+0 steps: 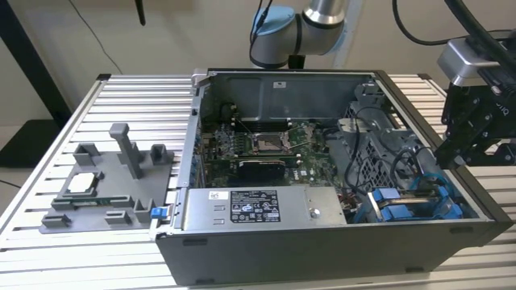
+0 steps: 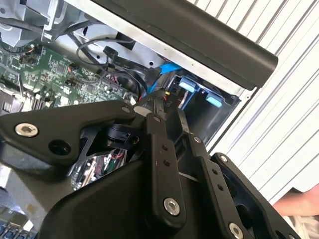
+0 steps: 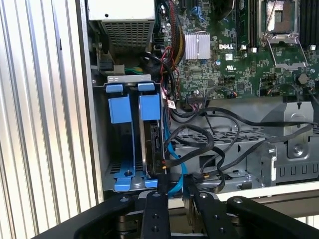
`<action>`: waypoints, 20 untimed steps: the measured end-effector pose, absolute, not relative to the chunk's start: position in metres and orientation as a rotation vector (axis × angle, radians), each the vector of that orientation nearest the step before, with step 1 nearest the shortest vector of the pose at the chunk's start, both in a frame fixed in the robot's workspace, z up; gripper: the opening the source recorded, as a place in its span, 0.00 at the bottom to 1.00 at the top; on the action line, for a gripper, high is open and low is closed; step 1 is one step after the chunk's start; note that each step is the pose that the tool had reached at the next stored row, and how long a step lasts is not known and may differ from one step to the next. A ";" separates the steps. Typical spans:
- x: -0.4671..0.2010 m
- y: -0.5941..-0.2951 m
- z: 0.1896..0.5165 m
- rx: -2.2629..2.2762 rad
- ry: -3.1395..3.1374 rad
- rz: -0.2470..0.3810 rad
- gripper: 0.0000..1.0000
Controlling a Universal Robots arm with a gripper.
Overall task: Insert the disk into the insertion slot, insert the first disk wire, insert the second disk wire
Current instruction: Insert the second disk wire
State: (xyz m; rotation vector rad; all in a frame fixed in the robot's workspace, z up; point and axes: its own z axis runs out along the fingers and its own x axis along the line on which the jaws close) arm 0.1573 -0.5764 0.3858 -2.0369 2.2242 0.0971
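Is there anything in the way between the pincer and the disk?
Yes, wires. In the first wrist view a blue wire and a bunch of black wires run right in front of the pincer, beside the edge of the disk, which sits in the insertion slot. Nothing else visible stands between them.

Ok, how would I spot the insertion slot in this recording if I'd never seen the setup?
Start at the open computer case on the slatted table. In its corner at the exterior view's lower right, past the labelled silver power supply, sits the insertion slot. Bright blue plastic fittings set it apart from the green motherboard beside it.
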 end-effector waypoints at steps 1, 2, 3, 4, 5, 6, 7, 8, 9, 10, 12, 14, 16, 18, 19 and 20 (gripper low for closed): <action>0.157 -0.576 0.386 -2.037 2.224 0.097 1.00; 0.157 -0.576 0.386 -2.037 2.224 0.097 1.00; 0.157 -0.575 0.386 -2.037 2.224 0.097 1.00; 0.157 -0.574 0.386 -2.037 2.224 0.097 1.00; 0.157 -0.574 0.386 -2.037 2.224 0.097 1.00; 0.157 -0.573 0.386 -2.037 2.224 0.097 1.00; 0.157 -0.572 0.386 -2.037 2.224 0.097 1.00; 0.157 -0.572 0.386 -2.037 2.224 0.097 1.00; 0.157 -0.571 0.385 -2.037 2.224 0.097 1.00; 0.157 -0.570 0.385 -2.037 2.224 0.097 1.00; 0.158 -0.569 0.385 -2.036 2.223 0.096 1.00; 0.158 -0.568 0.384 -2.035 2.222 0.094 1.00; 0.160 -0.567 0.383 -2.035 2.221 0.094 1.00; 0.163 -0.567 0.382 -2.035 2.221 0.094 1.00; 0.164 -0.567 0.382 -2.035 2.221 0.095 1.00; 0.165 -0.567 0.381 -2.035 2.221 0.095 1.00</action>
